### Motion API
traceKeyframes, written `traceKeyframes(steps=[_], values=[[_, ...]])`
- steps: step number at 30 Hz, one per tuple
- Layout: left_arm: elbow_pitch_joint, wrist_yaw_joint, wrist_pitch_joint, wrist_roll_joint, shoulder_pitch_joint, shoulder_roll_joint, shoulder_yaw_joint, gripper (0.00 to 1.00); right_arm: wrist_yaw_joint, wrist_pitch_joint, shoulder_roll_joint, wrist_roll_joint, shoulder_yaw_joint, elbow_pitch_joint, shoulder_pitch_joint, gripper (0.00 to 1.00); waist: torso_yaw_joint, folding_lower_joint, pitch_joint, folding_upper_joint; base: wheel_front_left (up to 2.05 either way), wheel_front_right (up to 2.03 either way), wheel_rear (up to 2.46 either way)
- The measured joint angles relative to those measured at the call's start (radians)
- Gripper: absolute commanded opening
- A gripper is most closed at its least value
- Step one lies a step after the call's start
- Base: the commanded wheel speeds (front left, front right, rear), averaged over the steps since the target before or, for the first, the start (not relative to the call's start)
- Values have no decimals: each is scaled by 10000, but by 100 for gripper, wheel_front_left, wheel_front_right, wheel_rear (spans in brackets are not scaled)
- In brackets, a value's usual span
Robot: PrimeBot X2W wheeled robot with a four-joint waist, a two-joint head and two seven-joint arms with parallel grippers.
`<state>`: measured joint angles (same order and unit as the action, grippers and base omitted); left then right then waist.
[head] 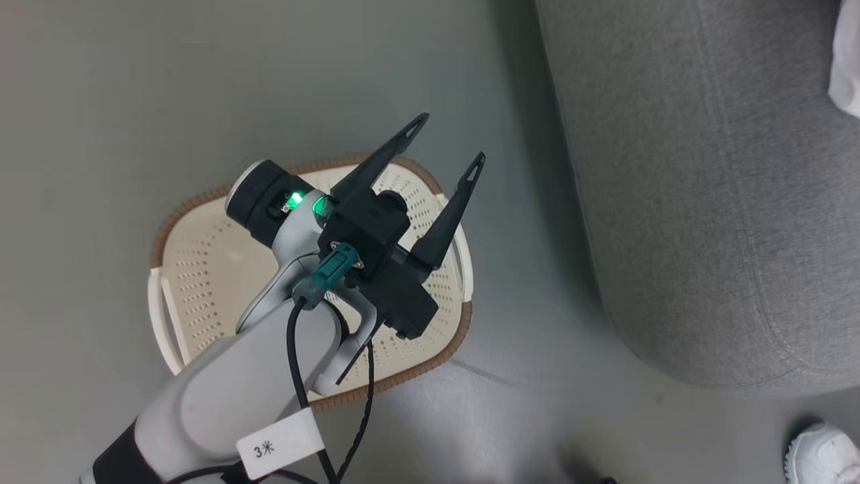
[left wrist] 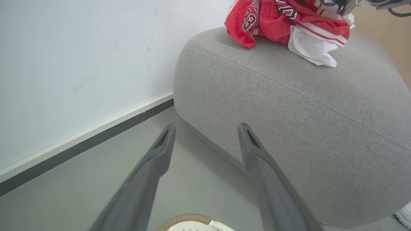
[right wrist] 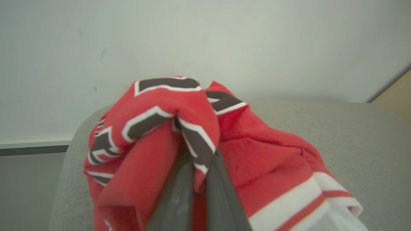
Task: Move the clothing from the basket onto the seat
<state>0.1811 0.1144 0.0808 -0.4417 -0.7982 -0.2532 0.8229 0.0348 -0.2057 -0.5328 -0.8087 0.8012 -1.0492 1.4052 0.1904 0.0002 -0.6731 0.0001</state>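
I saw bare floor (head: 531, 349) between the rim of the basket (head: 201, 269) and the rounded edge of the sofa (head: 705, 202). A tag (head: 275, 447) on the arm cable read "3米". The clothing (left wrist: 276, 22), showing "23", lay on the sofa top. My left hand (head: 451, 138) hung spread wide above the basket, holding nothing. My right hand (right wrist: 197, 166) was pressed together, pinching the red cloth.

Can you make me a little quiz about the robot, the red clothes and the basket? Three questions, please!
1. True or false: the left claw, over the basket, is shut.
2. Where does the clothing lie? A) in the basket B) on the seat C) on a shelf
3. Fill in: the right claw is shut on the ____.
Key: 1 false; 2 B; 3 clothing.
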Motion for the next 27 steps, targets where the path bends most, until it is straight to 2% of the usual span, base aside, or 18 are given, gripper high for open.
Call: traceKeyframes(steps=[1, 6, 14, 27], values=[[35, 0, 2, 25, -10, 2, 4, 100, -10, -33, 88, 0, 0, -36, 0, 100, 21, 0, -101, 1, 0, 0, 0], [257, 2, 161, 35, -14, -10, -92, 100, -295, -261, 426, -21, -21, -174, -37, 100, 212, -1, -317, 0, 0, 0, 0], [692, -2, 523, -63, 37, 82, -161, 100, -711, -431, 491, 13, 58, -238, -568, 100, 368, -2, 216, 0, 0, 0, 0], [1528, -6, 1116, -593, 523, 324, -470, 100, -922, -481, 587, 100, 48, 92, -1799, 100, 405, -4, 1734, -3, 0, 0, 0]])
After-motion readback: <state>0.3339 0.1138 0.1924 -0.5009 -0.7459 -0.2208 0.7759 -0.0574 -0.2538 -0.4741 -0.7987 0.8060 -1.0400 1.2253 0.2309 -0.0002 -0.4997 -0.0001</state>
